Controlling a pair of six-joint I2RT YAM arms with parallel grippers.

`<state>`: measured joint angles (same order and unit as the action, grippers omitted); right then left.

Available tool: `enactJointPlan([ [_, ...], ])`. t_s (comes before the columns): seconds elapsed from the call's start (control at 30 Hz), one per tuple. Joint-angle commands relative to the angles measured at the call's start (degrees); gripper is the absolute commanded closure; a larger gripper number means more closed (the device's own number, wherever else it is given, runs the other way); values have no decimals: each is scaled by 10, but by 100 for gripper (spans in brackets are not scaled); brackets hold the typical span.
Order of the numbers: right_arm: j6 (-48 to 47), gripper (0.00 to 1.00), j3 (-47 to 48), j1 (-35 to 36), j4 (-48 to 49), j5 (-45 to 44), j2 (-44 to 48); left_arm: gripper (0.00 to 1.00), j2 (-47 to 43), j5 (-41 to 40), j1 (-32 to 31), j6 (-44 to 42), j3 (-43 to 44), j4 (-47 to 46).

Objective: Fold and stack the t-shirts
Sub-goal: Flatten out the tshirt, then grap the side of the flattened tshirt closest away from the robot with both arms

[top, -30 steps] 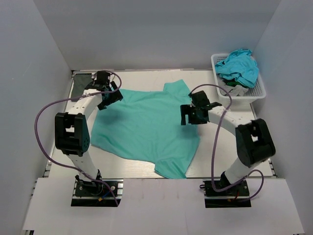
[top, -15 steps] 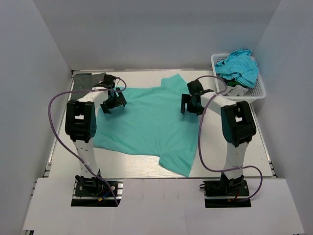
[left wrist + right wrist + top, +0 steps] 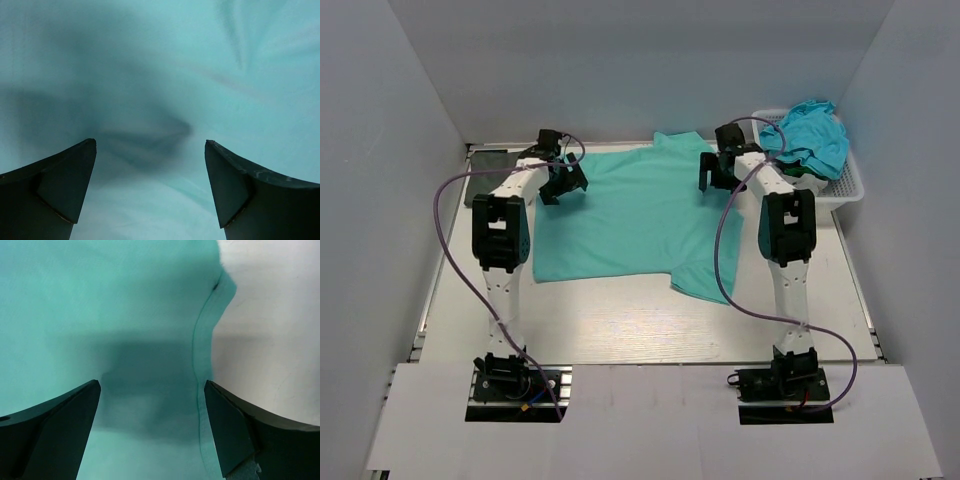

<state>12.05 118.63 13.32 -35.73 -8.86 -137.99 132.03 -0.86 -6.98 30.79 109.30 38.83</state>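
Left gripper and right gripper, jaws apart over the plain teal-green cloth t-shirt, should pinch its far edge evenly.

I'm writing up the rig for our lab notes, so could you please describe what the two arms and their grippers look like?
The left arm and right arm both have white links joined by blocky black housings. A purple cable loops beside each. The left gripper and right gripper carry dark, wedge-shaped fingers. I see no markings.
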Motion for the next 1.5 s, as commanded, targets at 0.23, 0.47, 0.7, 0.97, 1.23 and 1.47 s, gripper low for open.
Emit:
enactJointPlan([
  [0.23,5,10,-360,51,168,63,379,0,-292,-71,5,77,-201,59],
  [0.47,114,10,-678,68,196,48,629,0,-515,-101,10,179,-504,74],
  [0.7,119,10,-762,71,121,76,775,2,-553,-141,10,223,-563,65],
  [0.97,139,10,-815,76,63,56,810,25,-528,-141,15,264,-637,24],
  [1.23,159,10,-845,94,56,74,788,40,-479,-149,15,292,-649,-21],
  [1.47,165,10,-861,117,22,82,781,40,-479,-143,15,292,-654,-38],
])
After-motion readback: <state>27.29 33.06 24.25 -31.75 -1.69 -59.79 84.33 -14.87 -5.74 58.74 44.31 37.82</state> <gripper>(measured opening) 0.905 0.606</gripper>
